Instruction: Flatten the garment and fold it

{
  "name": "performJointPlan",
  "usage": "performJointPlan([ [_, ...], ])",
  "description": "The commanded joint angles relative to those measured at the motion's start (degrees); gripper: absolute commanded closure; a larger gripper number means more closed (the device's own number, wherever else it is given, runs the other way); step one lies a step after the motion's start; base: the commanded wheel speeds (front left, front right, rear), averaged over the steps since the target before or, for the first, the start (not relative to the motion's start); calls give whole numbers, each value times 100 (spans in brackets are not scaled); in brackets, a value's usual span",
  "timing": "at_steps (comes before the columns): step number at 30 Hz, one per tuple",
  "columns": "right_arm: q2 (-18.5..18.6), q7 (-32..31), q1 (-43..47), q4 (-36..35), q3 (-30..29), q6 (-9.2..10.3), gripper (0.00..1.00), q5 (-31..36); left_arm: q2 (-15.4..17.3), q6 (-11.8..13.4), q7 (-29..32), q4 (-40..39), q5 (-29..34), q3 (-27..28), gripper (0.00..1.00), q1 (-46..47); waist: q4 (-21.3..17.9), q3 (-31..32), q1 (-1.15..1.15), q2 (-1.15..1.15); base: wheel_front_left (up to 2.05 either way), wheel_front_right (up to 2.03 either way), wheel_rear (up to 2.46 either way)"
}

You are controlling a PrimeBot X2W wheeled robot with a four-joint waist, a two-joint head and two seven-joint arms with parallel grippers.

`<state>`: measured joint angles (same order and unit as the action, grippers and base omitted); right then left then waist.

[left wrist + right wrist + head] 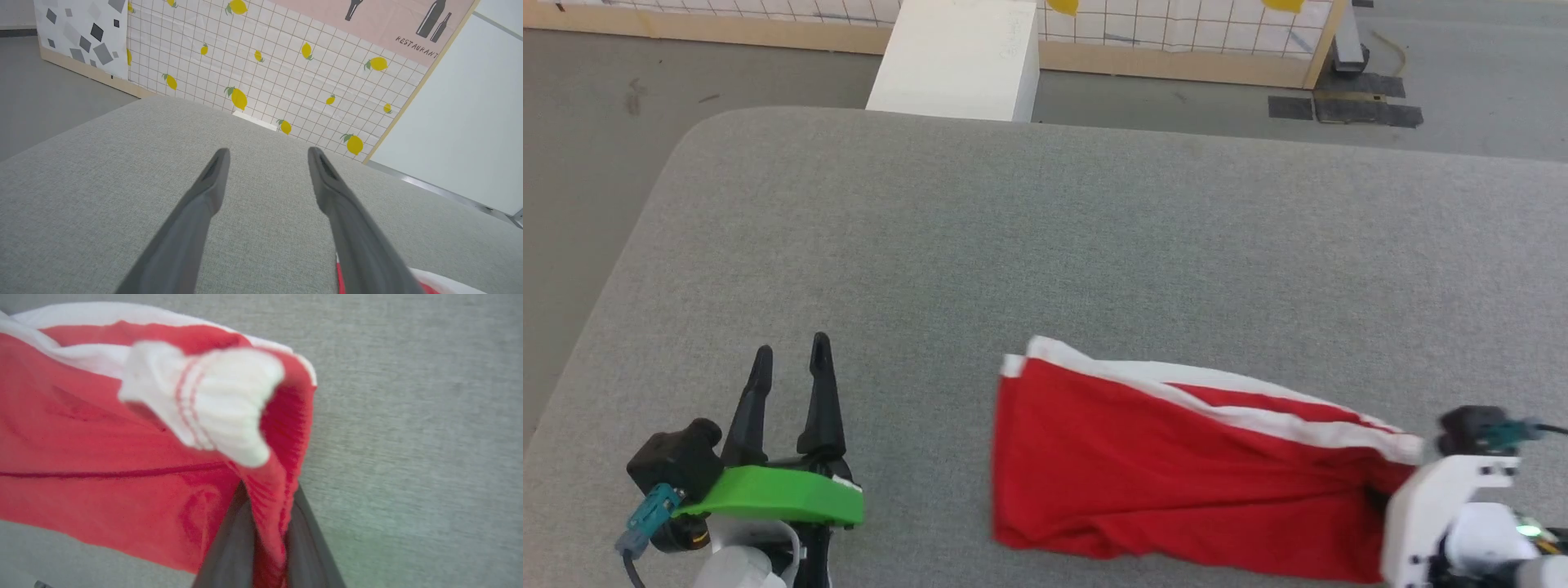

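Note:
The red shorts (1168, 465) with a white side stripe lie stretched across the grey padded table (1045, 245), hem to the left, waistband bunched at the right. My right gripper (267, 498) is shut on the red elastic waistband (286, 428), which is lifted and gathered; in the head view its white wrist (1445, 506) sits at the shorts' right end, with the fingers hidden. My left gripper (791, 359) hovers open over bare table to the left of the shorts, holding nothing. A corner of the shorts (437, 283) peeks in beside the left fingers (212, 179). The "BULLS 23" print is hidden.
A white box (960, 57) stands on the floor behind the table's far edge, in front of a low lemon-print partition (265, 73). The table's rounded left corner (686, 139) drops to grey floor. Dark mats (1347, 110) lie on the floor at the far right.

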<state>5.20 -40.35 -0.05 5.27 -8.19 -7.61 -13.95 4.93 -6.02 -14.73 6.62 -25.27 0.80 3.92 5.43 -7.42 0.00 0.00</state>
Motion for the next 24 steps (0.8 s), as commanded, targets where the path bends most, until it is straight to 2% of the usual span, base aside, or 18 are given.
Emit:
performJointPlan([
  [1, 136, -87, -82, 3, -194, 12, 100, 41, -37, -40, -27, 6, 77, -8, 0, 12, -7, -5, 0, 0, 0, 0, 0],
  [7, 530, -385, -169, 191, -1148, 12, 100, 227, -56, -68, -27, 34, 67, -42, 0, 14, 0, -39, 0, 0, 0, 0, 0],
  [12, 724, -471, -300, 427, -1817, 12, 100, 603, -58, -88, -27, 66, 74, -73, 0, 57, 38, -91, 0, 0, 0, 0, 0],
  [13, 796, -453, -370, 466, -1990, 12, 100, 845, -56, -96, -27, 91, 69, -73, 0, 73, 39, -97, 0, 0, 0, 0, 0],
  [18, 979, -614, -331, 120, -1585, 12, 100, 958, -61, -105, -27, 124, 66, -61, 0, 50, 15, -41, 0, 0, 0, 0, 0],
  [24, 1437, -1705, -64, -1028, -610, 12, 100, 358, -60, -109, -27, 153, 70, -32, 0, 5, -98, 59, 0, 0, 0, 0, 0],
])
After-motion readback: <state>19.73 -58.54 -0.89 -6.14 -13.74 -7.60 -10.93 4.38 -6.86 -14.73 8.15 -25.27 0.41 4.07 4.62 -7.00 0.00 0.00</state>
